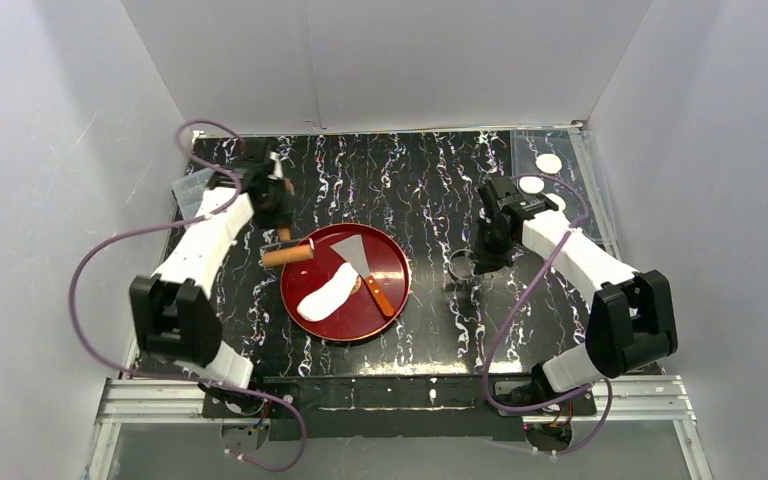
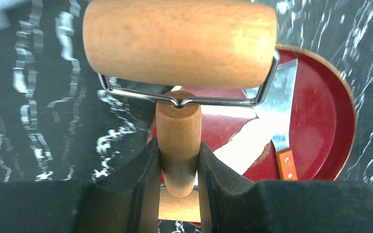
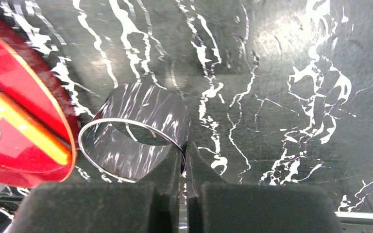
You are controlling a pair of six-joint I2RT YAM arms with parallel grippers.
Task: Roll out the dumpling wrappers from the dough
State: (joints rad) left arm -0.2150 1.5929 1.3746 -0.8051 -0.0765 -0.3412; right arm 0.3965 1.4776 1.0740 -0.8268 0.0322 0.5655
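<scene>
Arm bases (image 1: 235, 395) sat nearest in the top view, at the near edge of the black marbled worktop (image 1: 420, 190). Red plate (image 1: 392, 258) was mid-worktop between the arms. It held the dough (image 1: 325, 295), a flattened white oblong, and a spatula (image 1: 360, 262) with its blade just beside the dough. Left hand (image 1: 280, 228) was at the plate's far-left side, with the roller (image 1: 288, 255) below it and the drum at the plate rim. Right hand (image 1: 480, 260) was down at a metal ring (image 1: 463, 266) just right of the plate. Three dumpling wrappers (image 1: 549, 162) lay on a clear sheet (image 1: 570, 145) in the far-right corner, well apart from the dough.

Left wrist view: black fingers (image 2: 143, 170) pressed both sides of the roller's wooden handle, so the left hand was closed on the roller. Drum sat crosswise ahead on its wire yoke. Beyond it were the plate, the spatula blade and part of the dough.

Right wrist view: fingers (image 3: 165, 170) were together with the ring's thin wall pinched between them, so the right hand was gripping the ring. Plate rim was just left of the ring; couldn't tell if they touched. A sliver of dough showed at the left edge.
</scene>
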